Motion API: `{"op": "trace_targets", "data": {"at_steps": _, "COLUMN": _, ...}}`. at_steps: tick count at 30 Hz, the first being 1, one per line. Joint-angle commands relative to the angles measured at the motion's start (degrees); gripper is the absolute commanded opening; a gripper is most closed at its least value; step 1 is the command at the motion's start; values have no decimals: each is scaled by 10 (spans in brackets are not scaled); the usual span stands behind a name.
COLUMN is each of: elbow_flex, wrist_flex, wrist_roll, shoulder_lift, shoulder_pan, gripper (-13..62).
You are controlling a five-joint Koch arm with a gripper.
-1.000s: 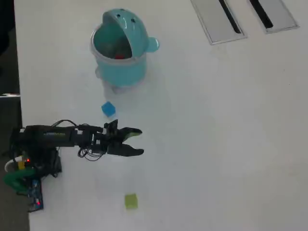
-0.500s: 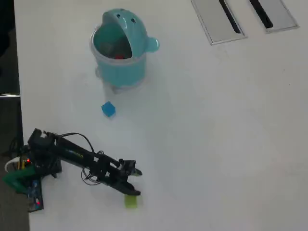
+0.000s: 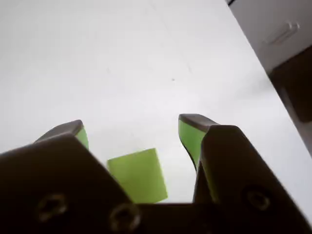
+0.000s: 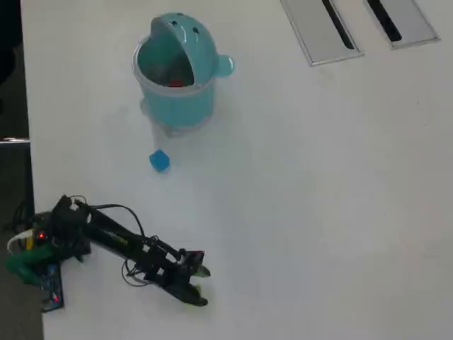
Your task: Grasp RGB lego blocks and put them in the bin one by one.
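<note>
In the wrist view a yellow-green lego block (image 3: 138, 174) lies on the white table between my gripper's (image 3: 132, 126) two green-padded jaws, which stand wide apart and do not touch it. In the overhead view the gripper (image 4: 203, 286) is low on the table at the bottom left, far from the bin. The blue block (image 4: 160, 161) lies on the table just in front of the teal bin (image 4: 185, 106). A small red block (image 4: 176, 82) shows inside the bin's opening.
Two grey slotted panels (image 4: 322, 28) (image 4: 393, 20) are set in the table at the top right. The table's left edge (image 4: 25, 142) runs beside the arm's base (image 4: 42, 248). Dark furniture (image 3: 292, 73) lies beyond the table edge in the wrist view.
</note>
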State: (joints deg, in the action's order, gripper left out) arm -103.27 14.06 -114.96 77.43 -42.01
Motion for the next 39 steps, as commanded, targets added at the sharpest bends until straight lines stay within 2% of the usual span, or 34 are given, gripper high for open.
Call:
{"op": "trace_targets", "data": {"at_steps": 1, "elbow_flex": 21, "wrist_flex": 9, "wrist_roll": -21, "shoulder_lift": 23, "shoulder_pan": -11, "gripper": 340}}
{"op": "trace_targets", "data": {"at_steps": 14, "elbow_flex": -62, "wrist_flex": 81, "wrist_roll": -83, "shoulder_lift": 77, "shoulder_pan": -23, "gripper": 340}}
{"op": "trace_targets", "data": {"at_steps": 27, "elbow_flex": 24, "wrist_flex": 64, "wrist_roll": -97, "shoulder_lift": -50, "shoulder_pan": -48, "gripper": 336}}
{"op": "trace_targets", "data": {"at_steps": 31, "elbow_flex": 60, "wrist_flex": 70, "wrist_roll": -91, "shoulder_lift": -85, "shoulder_pan": -58, "gripper": 320}}
{"op": "trace_targets", "data": {"at_steps": 39, "elbow_flex": 75, "wrist_flex": 102, "wrist_roll": -24, "shoulder_lift": -67, "shoulder_pan": -51, "gripper": 209}}
